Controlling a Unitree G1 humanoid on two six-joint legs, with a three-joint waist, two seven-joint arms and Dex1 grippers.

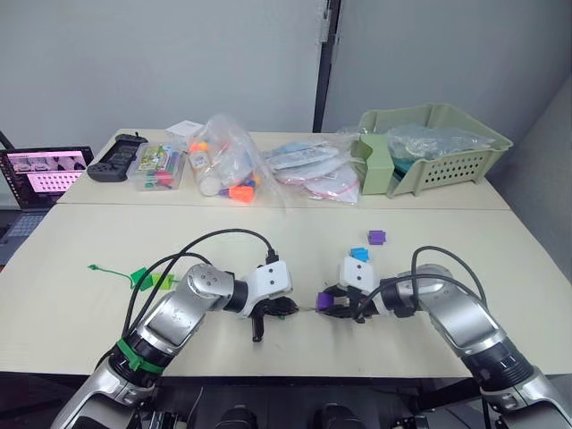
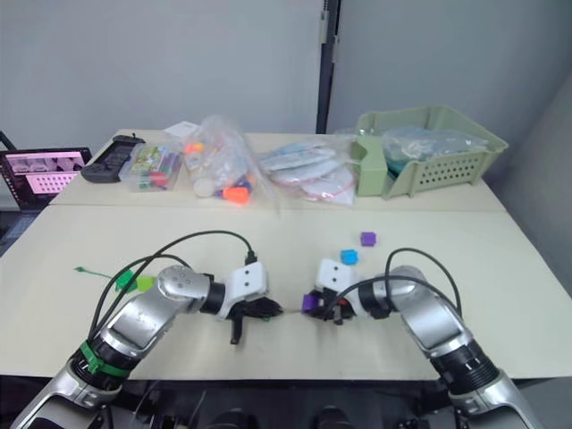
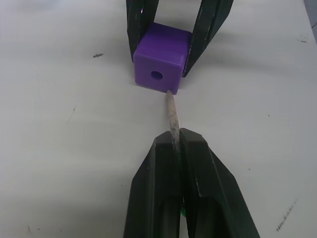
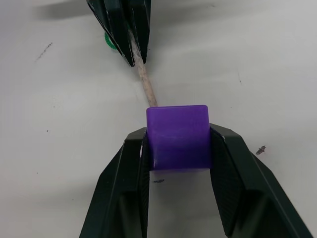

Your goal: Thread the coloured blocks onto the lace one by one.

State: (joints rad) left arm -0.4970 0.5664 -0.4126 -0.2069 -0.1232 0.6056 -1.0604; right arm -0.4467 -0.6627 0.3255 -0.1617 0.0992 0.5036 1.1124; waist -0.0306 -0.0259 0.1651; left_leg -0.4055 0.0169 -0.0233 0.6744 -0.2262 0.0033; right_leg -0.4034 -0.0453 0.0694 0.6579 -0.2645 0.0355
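Left wrist view shows the left gripper (image 3: 177, 141) clamped on the stiff tip of the lace (image 3: 171, 113), which points at a purple block (image 3: 161, 62) pinched between the fingers of the right gripper (image 4: 178, 148). The tip meets the block's near face just below and beside the hole (not in it), so the aim looks slightly off. The rest of the lace trails away to the robot's left across the surface (image 1: 80, 313), where a light green block (image 1: 164, 282) and a dark green one (image 1: 141, 278) lie threaded on it. A blue block (image 1: 359, 255) and a second purple block (image 1: 376, 237) lie just beyond the right gripper, unthreaded. The likely trouble from here is a push along the present line: the tip would butt against the face, bending or slipping in the left gripper, or twisting the cube in the right one. A small correction toward the hole seems needed first.
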